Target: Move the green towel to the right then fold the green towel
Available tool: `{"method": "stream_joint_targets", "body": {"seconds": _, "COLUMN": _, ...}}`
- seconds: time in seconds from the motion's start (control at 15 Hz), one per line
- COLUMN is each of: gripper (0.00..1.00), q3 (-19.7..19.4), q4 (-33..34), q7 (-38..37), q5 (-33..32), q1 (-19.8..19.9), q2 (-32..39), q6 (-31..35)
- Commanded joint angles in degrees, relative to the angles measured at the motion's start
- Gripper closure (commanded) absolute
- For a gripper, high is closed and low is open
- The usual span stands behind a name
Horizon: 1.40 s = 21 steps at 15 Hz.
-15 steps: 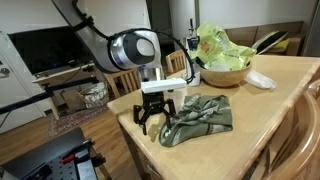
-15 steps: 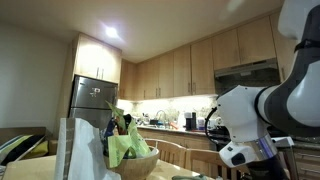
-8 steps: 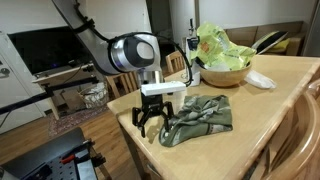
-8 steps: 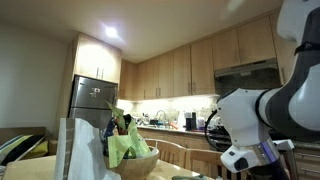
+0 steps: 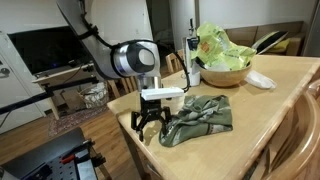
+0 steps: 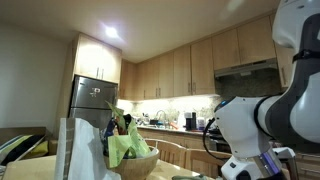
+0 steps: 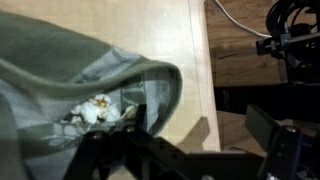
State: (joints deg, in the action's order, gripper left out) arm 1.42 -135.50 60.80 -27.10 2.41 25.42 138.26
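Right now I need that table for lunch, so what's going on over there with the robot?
The robot arm is working on the green towel, which lies crumpled near the corner of the wooden table. Its jaws stand open at the towel's edge, low over the tabletop, holding nothing. The towel is not yet folded. A wooden bowl stands farther back.

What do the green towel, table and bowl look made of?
green towel: soft matte cloth, likely woven; it rumples into folds.
table: light wood or wood-look laminate, satin; a seam line shows in the wrist view.
bowl: probably wood, tan, matte; too small to be sure.
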Motion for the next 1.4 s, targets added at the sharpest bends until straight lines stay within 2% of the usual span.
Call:
{"method": "stream_joint_targets", "body": {"seconds": 0.0, "gripper": 0.0, "q3": -1.2, "q4": 1.5, "q7": -1.1, "q5": -1.6, "q1": -0.9, "q2": 0.7, "q6": -1.6}}
{"method": "stream_joint_targets", "body": {"seconds": 0.4, "gripper": 0.02, "q3": -2.1, "q4": 1.6, "q7": -0.7, "q5": -1.9, "q1": -0.2, "q2": 0.6, "q6": -0.9}}
{"method": "stream_joint_targets", "body": {"seconds": 0.47, "gripper": 0.26, "q3": -1.9, "q4": 1.8, "q7": 0.1, "q5": -1.4, "q1": 0.2, "q2": 0.8, "q6": -0.7}}
{"method": "stream_joint_targets", "body": {"seconds": 0.53, "gripper": 0.26, "q3": -1.8, "q4": 1.8, "q7": 0.4, "q5": -1.2, "q1": 0.4, "q2": 0.9, "q6": -0.7}}
{"method": "stream_joint_targets", "body": {"seconds": 0.6, "gripper": 0.31, "q3": -1.8, "q4": 1.8, "q7": 0.5, "q5": -1.1, "q1": 0.5, "q2": 1.0, "q6": -0.6}}
{"method": "stream_joint_targets", "body": {"seconds": 1.07, "gripper": 0.85, "q3": -1.5, "q4": 2.0, "q7": 1.2, "q5": -0.5, "q1": 1.2, "q2": 1.5, "q6": -0.2}}
{"method": "stream_joint_targets", "body": {"seconds": 1.2, "gripper": 0.89, "q3": -1.5, "q4": 2.1, "q7": 1.2, "q5": -0.5, "q1": 1.3, "q2": 1.5, "q6": -0.2}}
{"method": "stream_joint_targets", "body": {"seconds": 1.27, "gripper": 0.94, "q3": -1.5, "q4": 2.1, "q7": 1.2, "q5": -0.4, "q1": 1.3, "q2": 1.5, "q6": -0.2}}
{"method": "stream_joint_targets", "body": {"seconds": 1.33, "gripper": 0.94, "q3": -1.5, "q4": 2.1, "q7": 1.1, "q5": -0.5, "q1": 1.3, "q2": 1.5, "q6": -0.1}}
